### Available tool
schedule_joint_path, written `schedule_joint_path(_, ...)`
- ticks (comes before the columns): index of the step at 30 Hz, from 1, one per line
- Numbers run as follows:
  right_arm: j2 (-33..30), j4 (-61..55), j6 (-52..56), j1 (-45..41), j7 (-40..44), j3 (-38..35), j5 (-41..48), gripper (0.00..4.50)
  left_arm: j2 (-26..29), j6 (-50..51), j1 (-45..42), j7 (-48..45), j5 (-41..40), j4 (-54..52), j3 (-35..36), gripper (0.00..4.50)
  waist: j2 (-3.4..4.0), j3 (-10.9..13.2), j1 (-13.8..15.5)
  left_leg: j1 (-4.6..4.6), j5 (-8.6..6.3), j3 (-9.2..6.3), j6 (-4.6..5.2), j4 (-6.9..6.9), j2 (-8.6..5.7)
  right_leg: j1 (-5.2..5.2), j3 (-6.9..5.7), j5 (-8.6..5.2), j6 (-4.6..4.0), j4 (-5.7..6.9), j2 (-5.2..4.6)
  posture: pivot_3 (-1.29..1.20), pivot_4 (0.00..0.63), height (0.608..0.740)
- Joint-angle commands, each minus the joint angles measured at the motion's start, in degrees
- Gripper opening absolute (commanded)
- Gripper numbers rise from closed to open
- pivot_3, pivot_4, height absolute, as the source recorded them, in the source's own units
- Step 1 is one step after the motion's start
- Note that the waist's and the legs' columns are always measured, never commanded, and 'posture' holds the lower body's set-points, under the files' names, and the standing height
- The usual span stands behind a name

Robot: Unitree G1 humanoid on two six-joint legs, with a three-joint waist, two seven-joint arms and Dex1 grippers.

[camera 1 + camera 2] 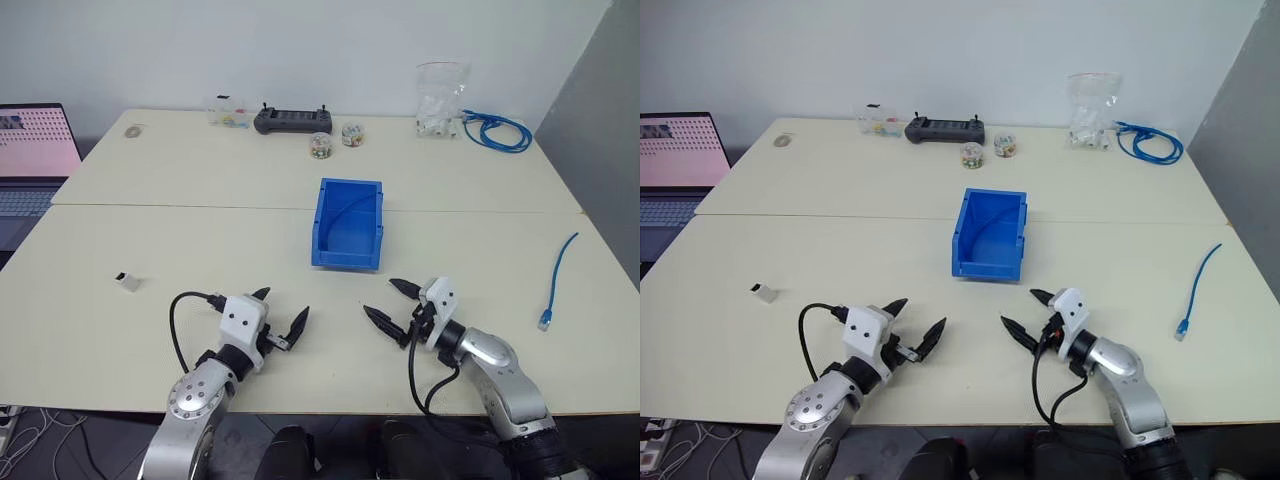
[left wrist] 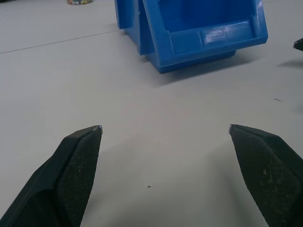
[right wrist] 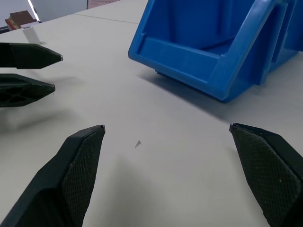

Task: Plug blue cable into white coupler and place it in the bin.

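The blue bin stands mid-table with its lowered lip facing me, and nothing shows inside it. Far to the right lies the thin blue cable, clear plug toward the table's front. On the left, the tiny white coupler rests alone on the tabletop. My left gripper hovers open near the front edge, well right of the coupler. Beside it my right gripper is open just in front of the bin, far left of the cable. Both hold nothing. In the right wrist view the bin and the coupler appear.
Along the back edge are a black controller, two small jars, a clear box, a clear bag and a coil of blue cables. A laptop sits at the far left.
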Motion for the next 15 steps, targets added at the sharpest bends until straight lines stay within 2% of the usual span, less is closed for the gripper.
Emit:
schedule_joint_path(1,-0.2,-2.4,-1.3,-0.4,0.2,-0.7,0.3,4.48,0.7,-0.5,-0.6,-3.4,-3.8,-1.3,1.1,4.50,0.00,0.0,0.0,0.00,0.00,0.01,0.00,0.00,0.00,0.00,0.00,0.00,0.00,0.00,0.00,0.00,0.150,0.740)
schedule_joint_path(4,-0.5,-3.9,-0.8,-0.2,0.2,-1.2,0.9,4.48,1.9,-1.0,-1.3,-5.4,-4.7,-1.4,1.1,4.50,0.01,0.0,0.0,0.00,0.00,0.01,0.00,0.00,0.00,0.00,0.00,0.00,0.00,0.00,0.00,0.00,0.150,0.740)
schedule_joint_path(8,-2.9,-13.3,6.0,0.1,0.4,-3.5,6.1,4.48,5.2,0.3,-5.2,-10.0,-4.8,-2.2,-1.7,4.50,0.11,0.1,0.0,0.00,0.00,0.00,0.00,0.00,0.00,-0.01,0.00,0.00,0.00,0.02,0.01,0.00,0.150,0.740)
schedule_joint_path(11,-9.9,-20.5,13.0,0.1,2.4,-7.5,10.3,4.48,7.5,2.4,-8.5,-13.5,-5.3,-3.1,-3.9,4.50,0.17,0.1,0.2,-0.07,0.00,-0.01,0.01,0.07,-0.05,0.00,-0.01,0.01,0.03,-0.01,-0.01,0.00,0.150,0.740)
schedule_joint_path(15,-25.0,-19.4,16.3,-1.0,10.6,-14.4,11.0,4.48,9.7,6.2,-11.8,-17.5,-7.6,-5.0,-6.4,4.50,0.22,0.1,0.1,-0.09,-0.01,0.00,0.03,0.04,-0.04,0.01,-0.01,0.02,0.03,-0.14,-0.01,0.00,0.150,0.740)
